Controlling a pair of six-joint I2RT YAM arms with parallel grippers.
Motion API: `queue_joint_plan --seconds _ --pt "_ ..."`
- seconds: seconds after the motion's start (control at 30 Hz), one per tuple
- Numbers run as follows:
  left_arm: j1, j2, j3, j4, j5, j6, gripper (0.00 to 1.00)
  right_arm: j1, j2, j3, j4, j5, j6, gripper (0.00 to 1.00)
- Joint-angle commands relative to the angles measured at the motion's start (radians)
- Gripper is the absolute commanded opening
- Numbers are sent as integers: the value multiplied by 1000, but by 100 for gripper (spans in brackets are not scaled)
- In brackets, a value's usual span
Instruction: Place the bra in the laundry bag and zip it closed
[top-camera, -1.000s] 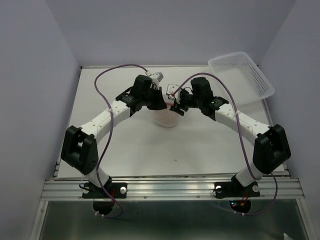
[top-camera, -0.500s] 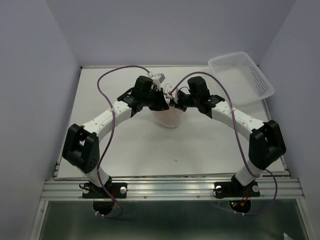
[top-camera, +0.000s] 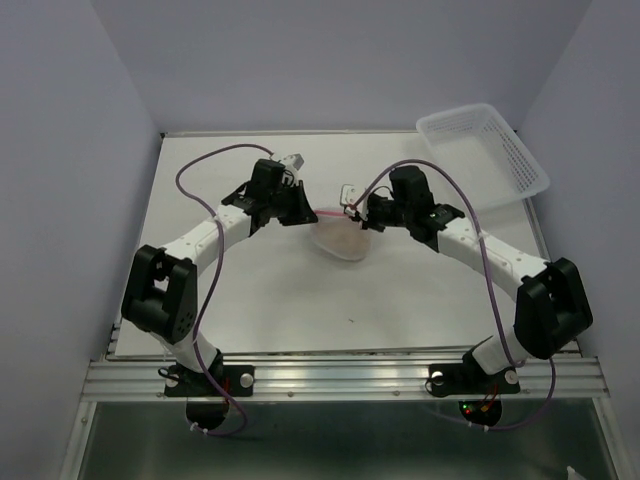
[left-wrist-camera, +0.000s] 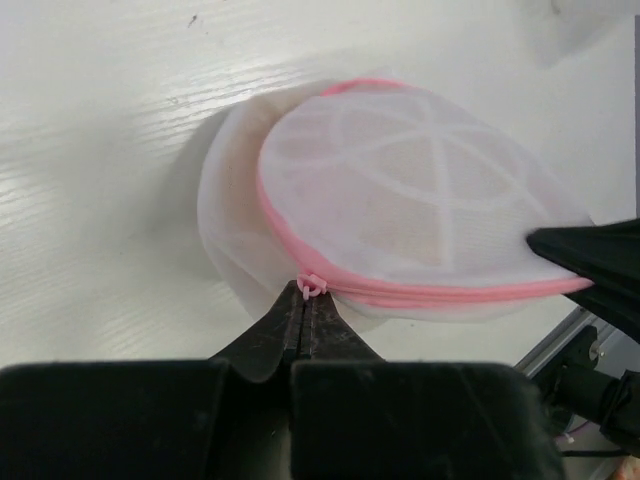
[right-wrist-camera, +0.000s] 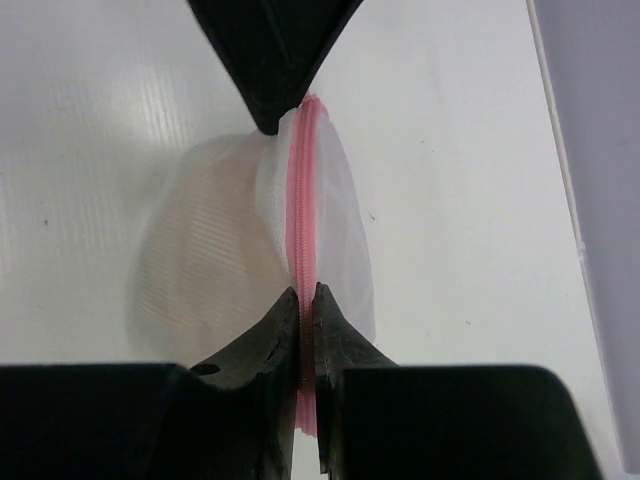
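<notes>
While the laundry bag (top-camera: 338, 241) is held up mid-frame above the desk (top-camera: 260, 300), its zipper pull (left-wrist-camera: 311, 286) is pinched by the left pincer (left-wrist-camera: 308, 303) and its pink trim (right-wrist-camera: 303, 200) is clamped by the right pincer (right-wrist-camera: 306, 300).

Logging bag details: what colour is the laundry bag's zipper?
Pink zipper on the white mesh laundry bag; clearest in the left wrist view.

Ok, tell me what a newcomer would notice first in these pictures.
First, the round translucent white mesh laundry bag with pink zipper trim, mid-scene, pinched from both sides. The left gripper is shut on its pink zipper pull, and the right gripper is shut on the opposite rim. Next, the clear plastic rectangular bin at the far right corner.
</notes>
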Motion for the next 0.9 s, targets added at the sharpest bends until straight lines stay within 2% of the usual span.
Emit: queue_joint_plan --seconds 0.0,0.23,0.3,0.33,0.37,0.4,0.47,0.5,0.53,0.57,0.63,0.77,0.87 --pt "60 -3 -23 14 -32 1 0 -28 -100 -57 78 -39 -27 10" --pt "68 25 -11 8 -49 -23 0 -57 -137 -160 196 -96 28 11" --pt "76 21 -14 7 -47 -30 0 -57 -147 -191 219 -78 51 16" --pt "76 10 -14 7 -46 -31 0 -57 -150 -197 230 -61 103 25" --pt "74 2 -13 10 -31 -40 0 -57 -149 -199 271 -44 160 46" --pt "71 -11 -9 11 -21 -45 0 -57 -147 -179 273 -53 212 56" --pt "42 -22 12 -2 -30 -62 0 -57 -144 -157 303 -146 328 62" --pt "28 -24 32 -18 -40 -72 0 -57 -141 -148 328 -185 382 68" --pt "10 -33 65 -37 -50 -85 0 -57 -140 -133 354 -217 440 80" --pt "-24 -42 76 -41 -67 -92 0 -57 -138 -119 363 -270 508 80" --pt "-48 -64 104 -48 -67 -106 0 -31 -150 -117 366 -280 493 85" --pt "-75 -78 150 -103 -130 -138 0 11 -164 -96 371 -147 478 89" --pt "-96 -85 172 -119 -153 -140 0 11 -135 -58 351 -55 487 88"
